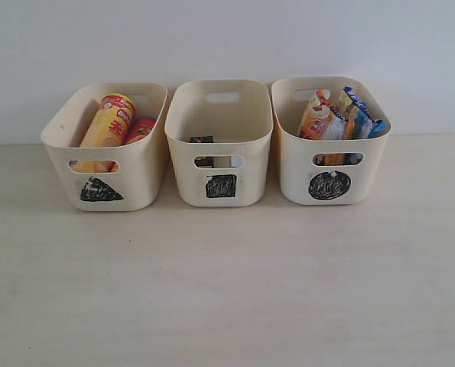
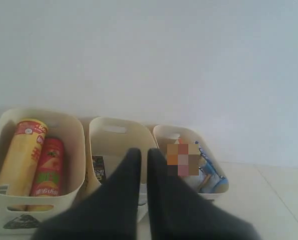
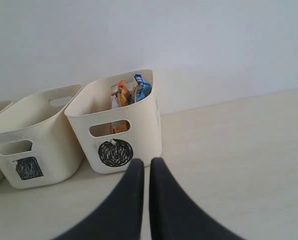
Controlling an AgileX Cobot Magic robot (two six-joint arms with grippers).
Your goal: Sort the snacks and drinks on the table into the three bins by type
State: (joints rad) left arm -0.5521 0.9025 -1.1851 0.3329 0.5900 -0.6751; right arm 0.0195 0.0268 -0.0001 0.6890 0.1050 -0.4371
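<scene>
Snacks: the yellow tube and the red-pink tube are being housed side by side in the triangle bin, ahead of the left claw and off to one flank of its tips. The orange bag and the blue-white bag are being stood on end in the circle bin, just ahead of the right claw.

Drinks: one dark carton is being seen in the square bin, straight beyond the left claw's tips. The white-blue carton is not being made out. It is possibly hidden by the bin wall; cannot tell.

Both claws are being shown clenched, nothing gripped, both clear of the bins.

Progress, as judged: sorting is being read as done or nearly so. No loose items are being shown on the table between claws and bins. Only the second carton is being left unconfirmed.

Labels: bin fronts are being marked with a black scribbled triangle, square and circle. Red label patches with pale lettering are being carried on both tubes, but the text is too blurred to be read and no brand is being identified. Bag and carton print is likewise illegible.
</scene>
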